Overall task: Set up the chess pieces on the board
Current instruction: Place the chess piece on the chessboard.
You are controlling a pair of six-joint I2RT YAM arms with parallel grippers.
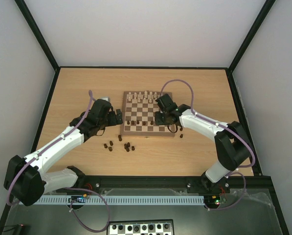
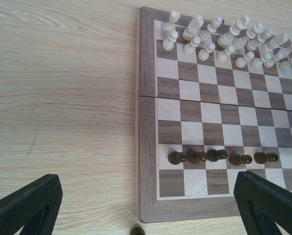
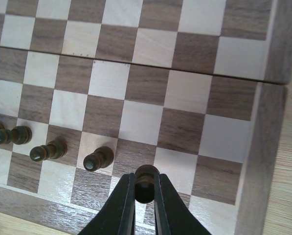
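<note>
Table of pale wood fills the middle of the top view, and both arms reach from its near edge toward the board, which lies in the middle of the far half. The board has brown and beige squares and a brown border.

The left gripper hangs just beside the left edge of the board, with its jaws spread wide and nothing between them. The right gripper is over the near right part of the board, clenched on one small dark piece. Only the right wrist view shows this grasp; from above, the gripper body hides it. The piece is clear of the square under it.

Cream chessmen stand in two rows on the far side. The left wrist view shows them clearly, while the right wrist view does not include them.

Some dark chess pieces stand in one line on the second row from the near edge. Loose dark pieces lie scattered on the table in front of the board, seen well only from above. Two more are beside its right near corner.
</note>
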